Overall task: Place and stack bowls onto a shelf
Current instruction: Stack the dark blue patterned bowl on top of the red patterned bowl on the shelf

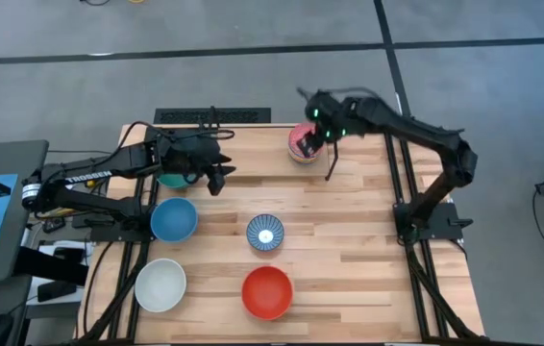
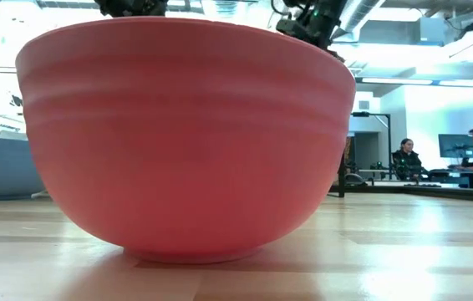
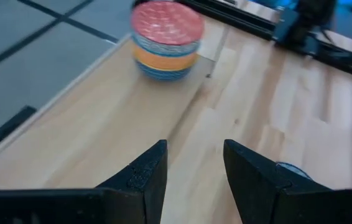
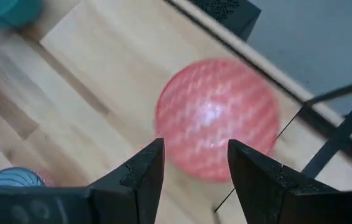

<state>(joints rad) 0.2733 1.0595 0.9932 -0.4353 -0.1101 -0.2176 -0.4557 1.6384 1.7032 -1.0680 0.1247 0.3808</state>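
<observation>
My right claw hangs open and empty just above the stack. A careless descent could topple it.

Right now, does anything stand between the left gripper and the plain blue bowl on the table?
Nothing visible does. The left gripper, open and empty, hangs just beyond the blue bowl, with only bare tabletop between them.

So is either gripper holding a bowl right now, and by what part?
Nothing is held. The right gripper is open above the pink-red patterned bowl topping the stack; the left gripper is open over the shelf.
</observation>
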